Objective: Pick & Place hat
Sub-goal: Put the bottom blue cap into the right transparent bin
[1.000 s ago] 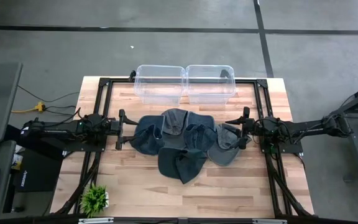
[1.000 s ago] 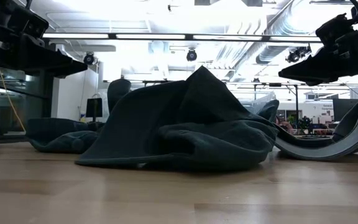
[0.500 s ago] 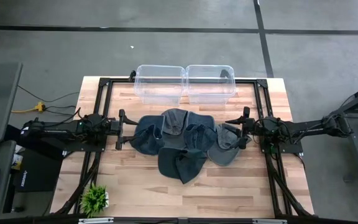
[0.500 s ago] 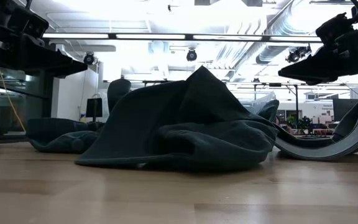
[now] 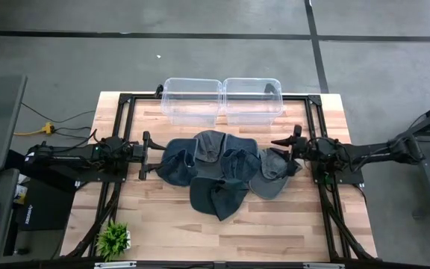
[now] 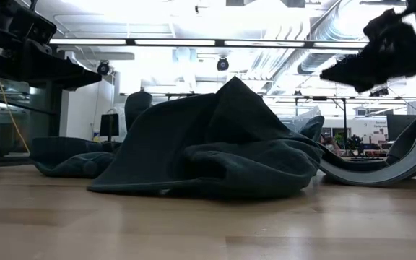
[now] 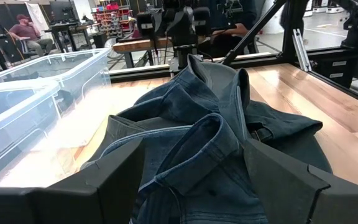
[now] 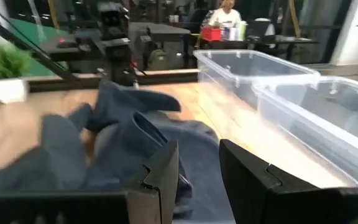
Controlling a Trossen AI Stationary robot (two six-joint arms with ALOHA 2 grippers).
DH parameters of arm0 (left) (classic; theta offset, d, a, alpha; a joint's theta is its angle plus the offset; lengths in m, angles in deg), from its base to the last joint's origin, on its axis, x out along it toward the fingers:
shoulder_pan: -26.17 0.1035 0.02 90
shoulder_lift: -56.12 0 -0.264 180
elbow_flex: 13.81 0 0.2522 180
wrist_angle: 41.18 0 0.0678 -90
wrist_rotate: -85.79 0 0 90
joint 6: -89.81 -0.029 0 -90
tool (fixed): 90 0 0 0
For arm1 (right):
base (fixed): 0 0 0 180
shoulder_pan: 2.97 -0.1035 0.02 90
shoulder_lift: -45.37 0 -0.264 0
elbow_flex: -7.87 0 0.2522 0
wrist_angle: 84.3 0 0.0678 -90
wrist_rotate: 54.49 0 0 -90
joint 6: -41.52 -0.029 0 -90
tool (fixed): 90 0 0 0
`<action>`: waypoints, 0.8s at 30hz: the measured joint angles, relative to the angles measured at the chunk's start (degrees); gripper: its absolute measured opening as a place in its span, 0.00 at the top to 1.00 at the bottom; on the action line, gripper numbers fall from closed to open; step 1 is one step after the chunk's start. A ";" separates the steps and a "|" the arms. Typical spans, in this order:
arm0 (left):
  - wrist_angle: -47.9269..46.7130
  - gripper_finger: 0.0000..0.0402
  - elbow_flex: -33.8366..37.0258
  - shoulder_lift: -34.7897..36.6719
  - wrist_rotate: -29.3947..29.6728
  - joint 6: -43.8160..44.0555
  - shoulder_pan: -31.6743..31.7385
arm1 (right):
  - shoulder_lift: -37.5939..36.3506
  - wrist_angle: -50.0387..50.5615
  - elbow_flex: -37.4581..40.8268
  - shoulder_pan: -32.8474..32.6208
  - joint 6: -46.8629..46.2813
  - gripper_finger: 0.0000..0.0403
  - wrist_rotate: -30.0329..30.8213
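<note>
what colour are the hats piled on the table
Dark denim blue hats; the left wrist view shows it best.

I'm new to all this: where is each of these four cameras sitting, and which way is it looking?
High view: overhead, straight down on the table, both arms, pile of hats.
Low view: at tabletop height, level across the hats into the room; arms overhead.
Left wrist view: on the left arm, past its open fingers toward the hats and clear bins.
Right wrist view: on the right arm, past its fingers.
Both wrist views share hats and bins.

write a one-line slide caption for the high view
Pile of dark hats mid-table before two clear bins, left gripper and right gripper open at either side.
</note>
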 joint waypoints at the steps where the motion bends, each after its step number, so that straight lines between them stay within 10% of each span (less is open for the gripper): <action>1: -0.01 0.32 0.00 0.01 0.00 0.01 -0.01 | 0.88 1.53 -1.53 0.00 -0.27 0.72 -0.83; 10: -0.01 0.32 0.00 -0.01 0.00 0.01 0.00 | 15.20 9.46 -15.84 -0.02 4.96 0.68 -8.21; 24: -0.01 0.32 0.00 0.01 0.00 0.01 0.00 | 39.63 9.00 -26.70 -0.36 7.47 0.31 -16.80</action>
